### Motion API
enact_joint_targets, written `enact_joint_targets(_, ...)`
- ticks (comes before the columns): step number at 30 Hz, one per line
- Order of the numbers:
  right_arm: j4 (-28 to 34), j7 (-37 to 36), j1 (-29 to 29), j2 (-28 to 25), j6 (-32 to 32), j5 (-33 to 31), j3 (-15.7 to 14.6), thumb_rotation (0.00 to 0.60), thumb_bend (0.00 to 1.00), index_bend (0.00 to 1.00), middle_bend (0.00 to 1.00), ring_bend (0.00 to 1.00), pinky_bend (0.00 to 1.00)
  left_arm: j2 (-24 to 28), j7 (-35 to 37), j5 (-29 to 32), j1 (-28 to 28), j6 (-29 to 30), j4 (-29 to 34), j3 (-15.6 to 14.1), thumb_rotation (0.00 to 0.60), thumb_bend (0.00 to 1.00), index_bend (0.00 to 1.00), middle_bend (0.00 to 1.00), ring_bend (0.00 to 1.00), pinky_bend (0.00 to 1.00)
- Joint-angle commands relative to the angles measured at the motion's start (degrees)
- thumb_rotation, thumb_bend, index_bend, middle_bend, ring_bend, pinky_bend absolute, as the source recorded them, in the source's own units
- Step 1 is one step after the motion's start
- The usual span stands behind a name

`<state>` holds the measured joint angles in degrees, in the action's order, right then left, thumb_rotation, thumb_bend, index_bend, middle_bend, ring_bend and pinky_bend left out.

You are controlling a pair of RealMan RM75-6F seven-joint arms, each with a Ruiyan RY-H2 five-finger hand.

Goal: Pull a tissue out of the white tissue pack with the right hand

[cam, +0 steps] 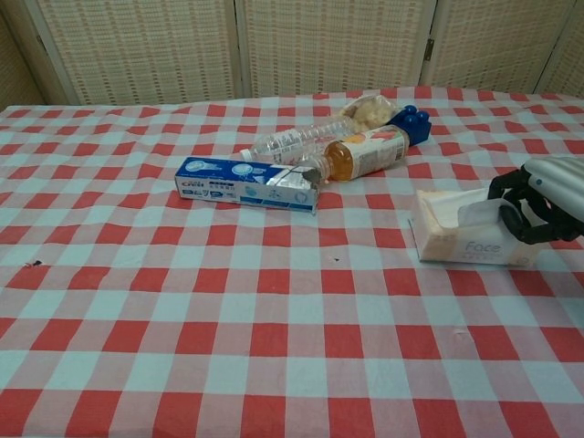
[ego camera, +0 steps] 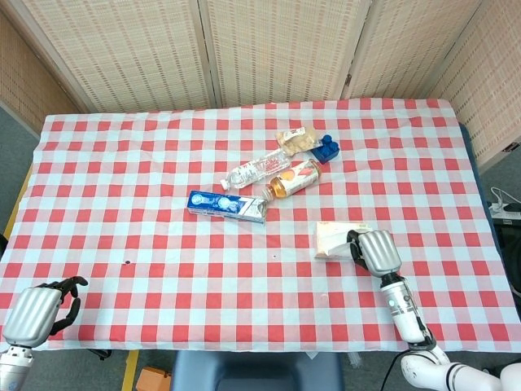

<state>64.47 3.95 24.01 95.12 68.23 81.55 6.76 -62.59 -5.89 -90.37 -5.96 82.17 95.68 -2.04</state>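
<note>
White tissue pack [cam: 461, 239] — lies flat toward the right part of the table [ego camera: 122, 163], nearer its front edge than its back. My right hand [cam: 534, 208] sits at the pack's right end, fingers [cam: 507, 188] pinched on a tissue [cam: 482, 213] lifted partway out. My left hand [ego camera: 37, 311] — off the front left corner, fingers curled in on nothing. Toothpaste box [ego camera: 227, 205], two bottles [ego camera: 259, 169] and a blue block [ego camera: 327, 148] cluster mid-table; open cloth between them and the front edge.

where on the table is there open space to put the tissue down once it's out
Bare cloth spans the near half in front of the toothpaste box and left of the tissue pack. The far left is bare too. It is crowded mid-table around the bottles.
</note>
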Motion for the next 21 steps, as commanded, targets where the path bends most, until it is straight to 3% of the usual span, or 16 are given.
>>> enact_joint_targets(1, 0.04, -0.13, 0.00, 0.00, 0.35, 0.14, 0.00, 0.600, 0.66, 0.59, 0.73, 0.83, 1.00, 0.01, -0.03, 0.05, 0.01, -0.02, -0.01, 0.01, 0.600, 0.54, 0.38, 0.50, 0.57, 0.61)
enact_joint_targets(5, 0.10, -0.62, -0.03, 0.00, 0.96, 0.58, -0.12, 0.600, 0.76, 0.67, 0.73, 0.83, 1.00, 0.05, -0.07, -0.01, 0.03, 0.05, 0.06, 0.00, 0.600, 0.54, 0.38, 0.50, 0.57, 0.61)
enact_joint_targets(21, 7.16, -1.06, -0.50, -3.77, 5.66, 2.60, 0.91, 0.600, 0.79, 0.68, 0.73, 0.83, 1.00, 0.05, -0.14, -0.05, 0.06, 0.16, 0.10, 0.04, 0.600, 0.54, 0.38, 0.50, 0.57, 0.61)
